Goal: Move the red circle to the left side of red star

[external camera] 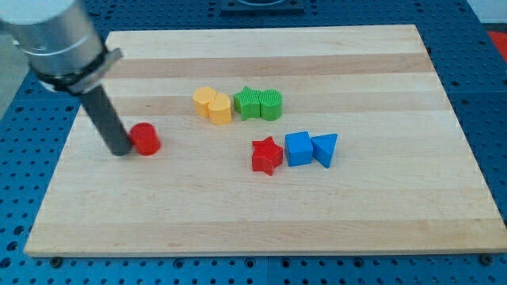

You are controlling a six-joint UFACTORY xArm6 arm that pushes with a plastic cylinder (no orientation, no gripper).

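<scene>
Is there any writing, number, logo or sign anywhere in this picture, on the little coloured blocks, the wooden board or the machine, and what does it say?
None: no text, number or logo can be read anywhere.
The pale wooden board shows only grain.
The red circle block, red star block, two yellow blocks, two green blocks, blue cube and blue triangle block are plain.
My tip, just to the view's left of the red circle block, is unmarked.

Bright even overhead light, soft short shadows, arm top-left blurred, blocks w/ sharp edges.
</scene>
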